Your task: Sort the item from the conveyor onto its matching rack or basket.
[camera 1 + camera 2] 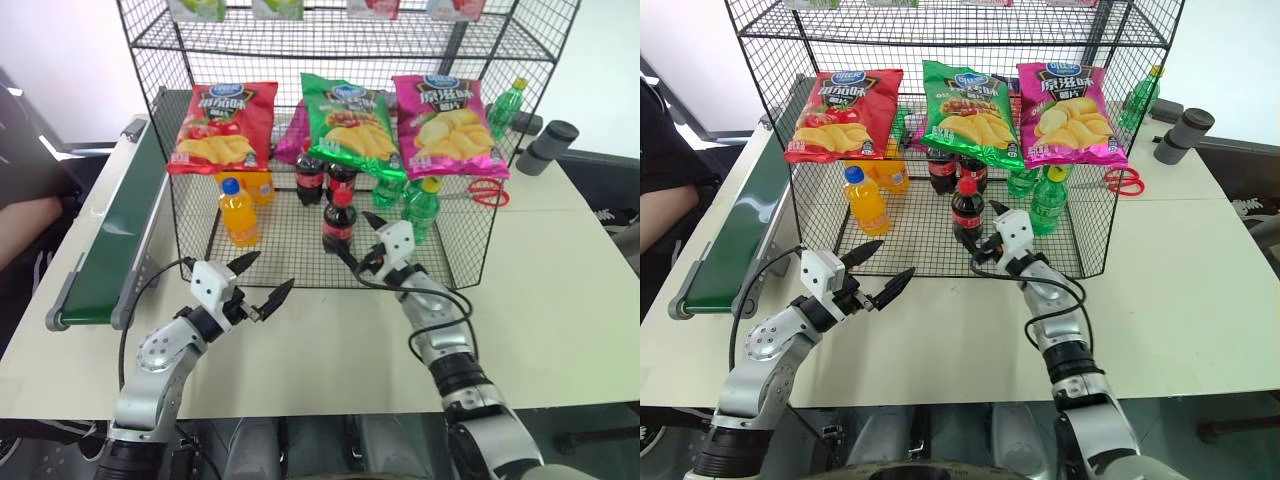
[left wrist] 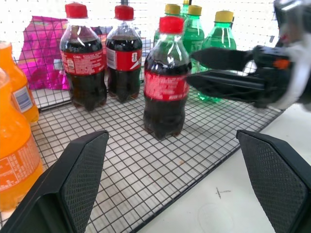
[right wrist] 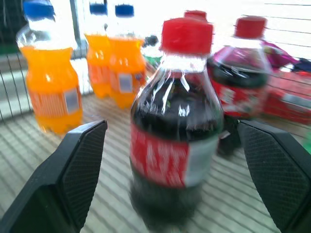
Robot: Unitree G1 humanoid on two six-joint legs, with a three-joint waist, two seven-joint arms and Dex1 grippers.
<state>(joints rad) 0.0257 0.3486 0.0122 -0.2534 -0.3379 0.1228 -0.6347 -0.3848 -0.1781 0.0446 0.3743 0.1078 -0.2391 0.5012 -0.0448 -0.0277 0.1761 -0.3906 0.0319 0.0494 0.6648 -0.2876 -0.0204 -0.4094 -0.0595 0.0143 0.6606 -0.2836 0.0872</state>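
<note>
Cola bottle stands upright on the rack's bottom mesh, front of the cola group. My right tool is just beside it, jaws spread, bottle free. Left tool spread, farther off over worktop.

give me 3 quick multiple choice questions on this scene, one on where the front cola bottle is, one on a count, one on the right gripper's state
1. Where does the front cola bottle stand?
A. on the conveyor
B. on the rack's bottom mesh tier
C. on the table beside the scissors

2. How many chip bags hang on the rack's front?
A. three
B. one
C. five

3. The right gripper is:
A. shut on the bottle
B. shut on nothing
C. open, bottle between its fingers

Answers:
1 B, it stands upright on the wire grid.
2 A, one red, one green, one pink.
3 C, the right wrist view shows both fingers apart from the bottle.
</note>
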